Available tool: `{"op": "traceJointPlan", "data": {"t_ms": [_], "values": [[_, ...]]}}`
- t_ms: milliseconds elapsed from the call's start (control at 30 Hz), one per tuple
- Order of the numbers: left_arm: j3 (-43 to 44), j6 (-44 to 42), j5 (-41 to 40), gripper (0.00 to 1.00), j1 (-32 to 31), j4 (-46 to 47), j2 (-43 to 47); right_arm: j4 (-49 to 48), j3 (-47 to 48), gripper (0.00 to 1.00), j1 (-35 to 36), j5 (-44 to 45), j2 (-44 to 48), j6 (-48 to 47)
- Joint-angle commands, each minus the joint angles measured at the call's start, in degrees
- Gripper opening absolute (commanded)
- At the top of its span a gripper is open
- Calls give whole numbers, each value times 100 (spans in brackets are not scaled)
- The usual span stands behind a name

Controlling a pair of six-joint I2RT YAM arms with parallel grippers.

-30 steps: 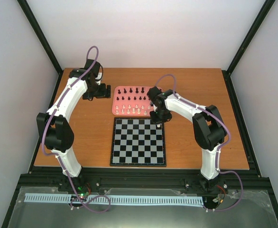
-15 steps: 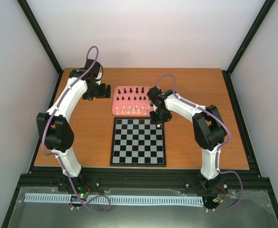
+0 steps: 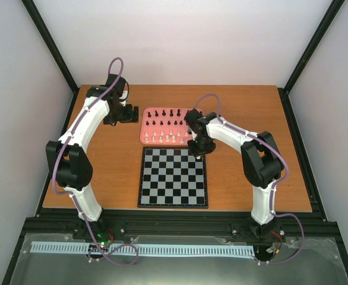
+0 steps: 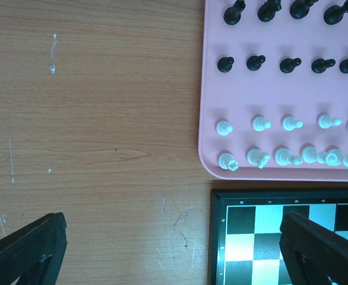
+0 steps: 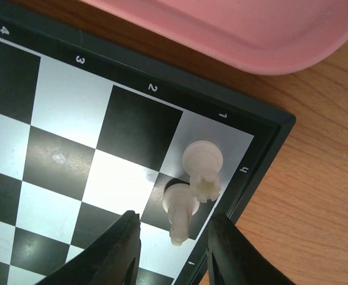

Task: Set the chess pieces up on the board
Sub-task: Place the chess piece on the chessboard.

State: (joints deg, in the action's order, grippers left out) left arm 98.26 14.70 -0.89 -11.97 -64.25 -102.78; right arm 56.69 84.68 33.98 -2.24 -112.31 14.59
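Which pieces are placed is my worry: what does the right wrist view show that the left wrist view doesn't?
Only right wrist: a white rook on a corner square of the board and a second white piece beside it, inside the open right gripper. Only left wrist: rows of black pieces and white pieces on the pink tray, the open left gripper. Both: tray, board corner, table.

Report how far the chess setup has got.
Done: a white rook sits on a corner square of the board. In hand: a second white piece sits next to it, between the open fingers of the right gripper. Left: the other pieces, white and black, are on the pink tray; the left gripper is open and empty beside it.
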Motion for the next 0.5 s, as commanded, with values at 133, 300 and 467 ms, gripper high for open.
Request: {"op": "traceJointPlan", "data": {"t_ms": [133,300,467], "values": [[63,-55,-58,100,1,44,108,46,37,39,63,-24,116,-11],[64,-55,-62,100,1,35,93,23,43,39,56,-28,-10,-34],[71,-64,-78,100,1,35,87,5,10,38,59,-79,-88,-83]]}}
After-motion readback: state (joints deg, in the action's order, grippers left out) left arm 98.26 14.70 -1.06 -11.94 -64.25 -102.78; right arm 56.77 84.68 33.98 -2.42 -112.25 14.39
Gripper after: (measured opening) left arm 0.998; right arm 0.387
